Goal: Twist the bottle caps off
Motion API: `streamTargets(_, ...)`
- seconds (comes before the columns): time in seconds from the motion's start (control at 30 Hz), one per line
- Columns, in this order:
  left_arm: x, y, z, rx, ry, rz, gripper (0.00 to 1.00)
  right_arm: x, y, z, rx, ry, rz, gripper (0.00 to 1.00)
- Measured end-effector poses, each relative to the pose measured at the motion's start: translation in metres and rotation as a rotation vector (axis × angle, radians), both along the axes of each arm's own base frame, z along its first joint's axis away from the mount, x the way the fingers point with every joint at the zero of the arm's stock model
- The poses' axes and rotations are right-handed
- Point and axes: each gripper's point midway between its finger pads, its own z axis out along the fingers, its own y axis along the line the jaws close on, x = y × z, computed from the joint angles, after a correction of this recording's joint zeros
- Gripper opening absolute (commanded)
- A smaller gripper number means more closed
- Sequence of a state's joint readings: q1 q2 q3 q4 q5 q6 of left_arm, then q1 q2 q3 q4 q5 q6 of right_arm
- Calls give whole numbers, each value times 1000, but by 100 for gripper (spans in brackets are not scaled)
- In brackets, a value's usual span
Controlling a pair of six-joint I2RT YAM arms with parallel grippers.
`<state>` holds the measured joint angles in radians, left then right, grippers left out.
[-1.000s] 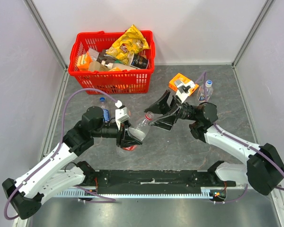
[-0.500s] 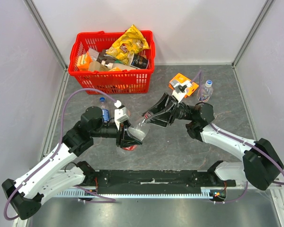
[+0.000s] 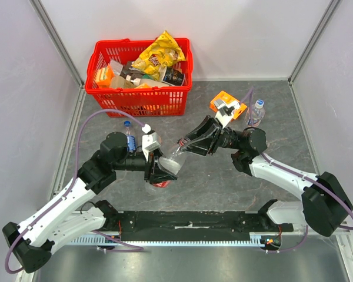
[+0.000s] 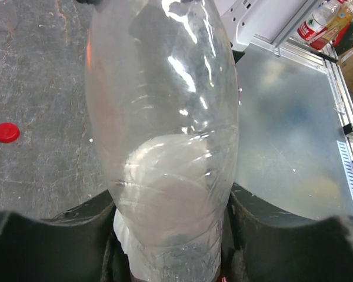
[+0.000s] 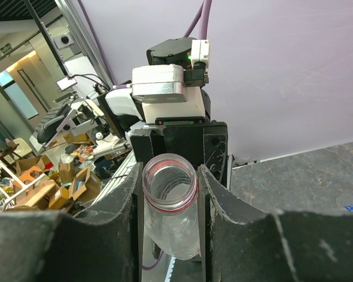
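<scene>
Top external view: the left gripper (image 3: 163,170) clamps the lower body of a clear bottle (image 3: 173,157), which slants up and away from it toward the right gripper (image 3: 183,147). A second ago the right gripper stood spread wide with the neck free between its fingers; it has now drawn in onto the neck, so the bottle is held at both ends. A second bottle (image 3: 128,137), its blue cap (image 3: 126,124) on, stands just behind the left gripper's wrist. A third bottle (image 3: 255,114), likewise capped, stands well behind the right gripper, beside an orange box (image 3: 225,102). Left wrist view: the bottle's body fills the frame, its near end pinched between the two dark jaws. A red cap (image 4: 6,132) lies loose on the table (image 4: 47,76), off to the left of the jaws and apart from the bottle. Right wrist view: the fingers (image 5: 133,223) press on either side of the neck. The mouth (image 5: 169,176) faces the camera and is open, with only a red ring around it and no cap. Judgement: this bottle appears to be already unscrewed, the loose red cap probably being its own, so the fresh grip on the bare neck looks more like a hand-over or a setting-down than a twist. The two capped bottles are still to be opened.
</scene>
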<state>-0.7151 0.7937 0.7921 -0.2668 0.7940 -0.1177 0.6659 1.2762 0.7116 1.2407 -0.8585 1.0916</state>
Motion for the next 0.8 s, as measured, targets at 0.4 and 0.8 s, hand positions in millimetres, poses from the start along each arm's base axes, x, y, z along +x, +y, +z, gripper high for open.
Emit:
streamTargets(0.4, 6, 1, -1, 15, -2, 31, 93, -5, -3, 5, 3, -20, -5, 0)
streamTargets(0.8, 21, 8, 21, 31, -76, 127, 93, 12, 0, -31, -191, -32, -124, 0)
